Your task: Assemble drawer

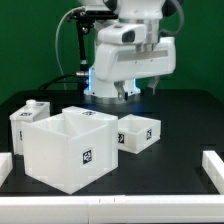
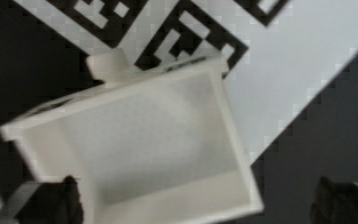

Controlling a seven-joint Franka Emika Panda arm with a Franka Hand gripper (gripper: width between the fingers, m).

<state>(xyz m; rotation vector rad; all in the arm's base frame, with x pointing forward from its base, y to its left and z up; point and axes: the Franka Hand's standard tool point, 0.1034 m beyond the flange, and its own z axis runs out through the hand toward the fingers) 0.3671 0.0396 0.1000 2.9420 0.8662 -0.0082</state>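
Note:
The drawer point(image 1: 139, 131) is a shallow white open-topped tray on the black table, right of the casing, with its tag facing the front. The taller white casing point(image 1: 67, 149) stands at the front left with a tag on its front face. My gripper point(image 1: 128, 92) hangs above and behind the drawer, open and empty. In the wrist view the drawer point(image 2: 144, 140) fills the middle, open side up. My gripper point(image 2: 201, 205) is above its near edge, and the two dark fingertips point(image 2: 51, 200) stand wide apart on either side without touching it.
A small white block point(image 1: 29, 118) with a tag sits left of the casing. The marker board point(image 2: 194, 30) with large black tags lies just beyond the drawer. White rails point(image 1: 213, 164) border the table at the front and sides.

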